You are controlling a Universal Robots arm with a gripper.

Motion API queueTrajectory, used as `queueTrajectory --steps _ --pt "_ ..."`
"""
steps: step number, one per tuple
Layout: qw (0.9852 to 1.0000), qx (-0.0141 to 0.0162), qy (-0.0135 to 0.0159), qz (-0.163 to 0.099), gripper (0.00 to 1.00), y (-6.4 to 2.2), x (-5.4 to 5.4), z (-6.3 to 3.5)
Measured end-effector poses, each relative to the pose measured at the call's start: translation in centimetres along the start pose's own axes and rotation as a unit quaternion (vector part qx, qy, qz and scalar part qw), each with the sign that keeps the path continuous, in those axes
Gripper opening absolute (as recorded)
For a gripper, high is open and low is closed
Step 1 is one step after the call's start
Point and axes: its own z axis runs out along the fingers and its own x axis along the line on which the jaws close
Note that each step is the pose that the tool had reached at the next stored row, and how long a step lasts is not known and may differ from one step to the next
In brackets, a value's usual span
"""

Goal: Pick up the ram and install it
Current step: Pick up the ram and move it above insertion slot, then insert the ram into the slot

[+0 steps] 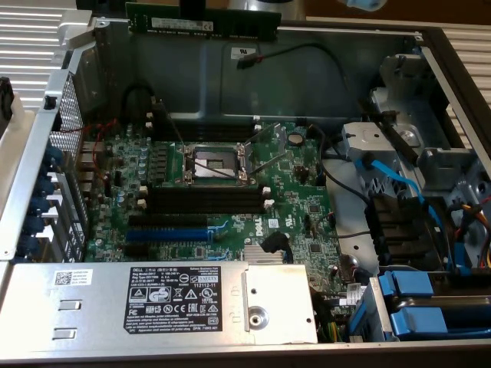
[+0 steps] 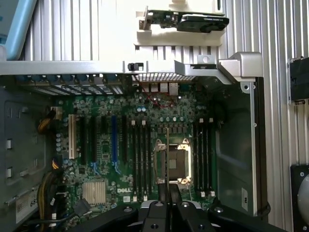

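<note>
We see the gripper (image 2: 167, 194) clenched on the ram (image 1: 203, 24), over the open case (image 1: 322, 84) (motherboard (image 1: 299, 192) inside).

We count one long, thin dark-green ram stick (image 1: 203, 24) with black chips, one green motherboard (image 1: 295, 192), one square metal processor socket (image 1: 222, 162), one blue expansion slot (image 1: 167, 232), one white plastic slot (image 2: 72, 136), one ribbed silver heat sink (image 2: 94, 192), one round coin battery (image 1: 294, 139) and one grey metal power supply box (image 1: 100, 314). The exact number of long black slots with white end clips (image 1: 207, 201) we cannot tell.
</note>
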Motion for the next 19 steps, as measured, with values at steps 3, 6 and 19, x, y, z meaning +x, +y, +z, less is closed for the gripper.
queueTrajectory --steps 3,6,19 --pt "1.0000 0.0000 0.0000 0.000 0.12 0.00 0.00 0.00" --pt "1.0000 0.0000 0.0000 0.000 0.12 0.00 0.00 0.00" --pt "1.0000 0.0004 0.0015 0.000 0.12 0.10 -0.01 0.00"
